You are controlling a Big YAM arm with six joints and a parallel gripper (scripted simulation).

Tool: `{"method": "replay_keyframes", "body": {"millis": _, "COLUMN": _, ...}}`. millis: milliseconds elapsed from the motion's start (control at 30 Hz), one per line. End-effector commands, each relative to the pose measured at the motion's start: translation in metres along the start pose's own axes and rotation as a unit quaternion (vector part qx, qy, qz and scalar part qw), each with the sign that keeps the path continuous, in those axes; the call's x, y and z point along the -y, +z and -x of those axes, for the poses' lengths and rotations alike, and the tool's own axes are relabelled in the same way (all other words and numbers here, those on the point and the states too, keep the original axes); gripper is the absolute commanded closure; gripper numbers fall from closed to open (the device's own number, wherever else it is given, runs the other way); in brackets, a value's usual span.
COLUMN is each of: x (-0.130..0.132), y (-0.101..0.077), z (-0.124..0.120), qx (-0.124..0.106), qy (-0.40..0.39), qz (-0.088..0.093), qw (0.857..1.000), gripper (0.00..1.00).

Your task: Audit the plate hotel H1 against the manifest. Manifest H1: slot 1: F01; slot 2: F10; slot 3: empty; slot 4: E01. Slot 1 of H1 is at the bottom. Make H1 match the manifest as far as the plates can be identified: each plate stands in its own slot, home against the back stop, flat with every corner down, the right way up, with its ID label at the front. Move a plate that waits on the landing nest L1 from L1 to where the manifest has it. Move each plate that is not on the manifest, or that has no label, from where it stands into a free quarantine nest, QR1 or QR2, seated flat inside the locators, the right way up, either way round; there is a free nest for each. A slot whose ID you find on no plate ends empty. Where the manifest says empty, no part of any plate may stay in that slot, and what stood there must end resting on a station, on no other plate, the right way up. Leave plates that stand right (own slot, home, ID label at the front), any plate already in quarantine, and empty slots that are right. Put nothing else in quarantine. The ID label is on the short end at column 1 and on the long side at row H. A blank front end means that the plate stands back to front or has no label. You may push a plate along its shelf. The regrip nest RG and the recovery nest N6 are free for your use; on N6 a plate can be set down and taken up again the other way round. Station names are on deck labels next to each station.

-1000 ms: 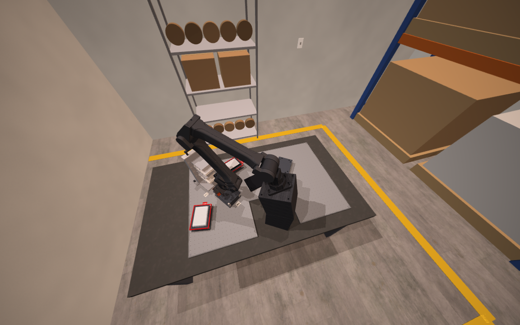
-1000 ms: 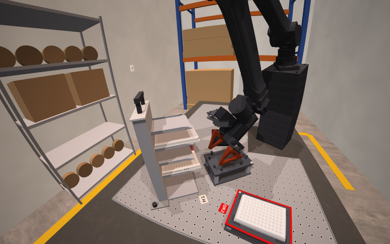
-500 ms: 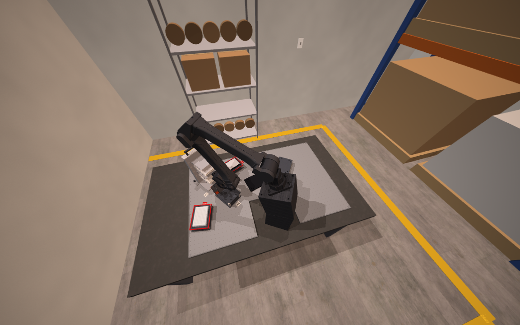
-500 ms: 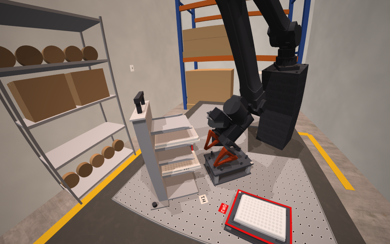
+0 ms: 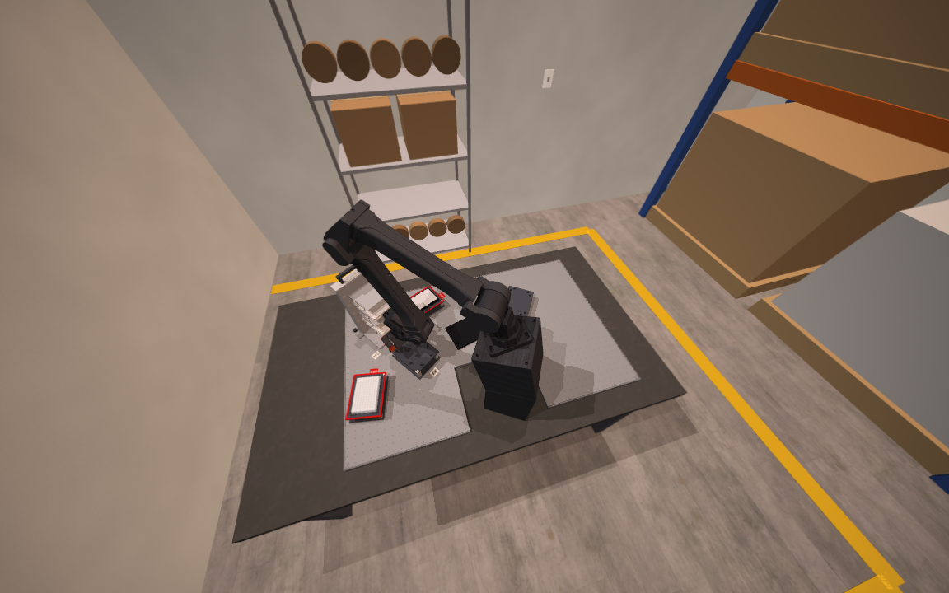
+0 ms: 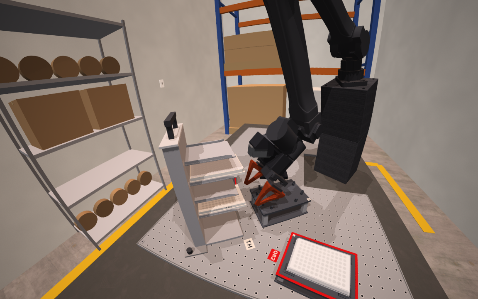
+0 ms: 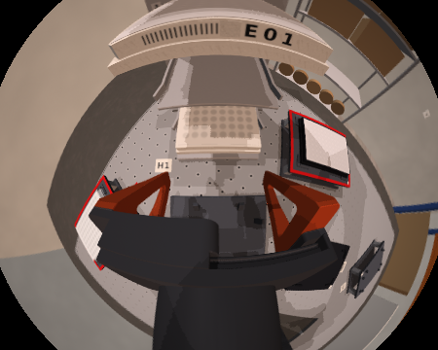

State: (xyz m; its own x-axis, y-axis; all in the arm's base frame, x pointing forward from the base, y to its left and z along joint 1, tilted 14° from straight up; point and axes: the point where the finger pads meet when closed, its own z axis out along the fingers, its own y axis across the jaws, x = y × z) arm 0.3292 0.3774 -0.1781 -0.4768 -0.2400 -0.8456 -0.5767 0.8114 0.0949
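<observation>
Storeroom: pallet racking [image 6: 219,74], boxed shelves [image 6: 129,55]

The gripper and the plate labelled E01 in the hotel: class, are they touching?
Apart. The wrist view shows both open fingers well short of the E01 plate, with bare deck between.
</observation>
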Motion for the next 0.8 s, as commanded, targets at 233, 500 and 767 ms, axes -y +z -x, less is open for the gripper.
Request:
{"method": "replay_keyframes", "body": {"millis": 233, "x": 0.005, "y": 0.011, "z": 0.018, "qx": 0.006, "qy": -0.003, "qz": -0.004, "qw": 1.0, "gripper": 0.0}}
{"method": "replay_keyframes", "body": {"millis": 500, "x": 0.008, "y": 0.016, "z": 0.012, "qx": -0.003, "qy": -0.005, "qz": -0.007, "qw": 1.0, "gripper": 0.0}}
{"method": "replay_keyframes", "body": {"millis": 767, "x": 0.004, "y": 0.024, "z": 0.036, "qx": 0.01, "qy": -0.002, "qz": -0.003, "qw": 1.0, "gripper": 0.0}}
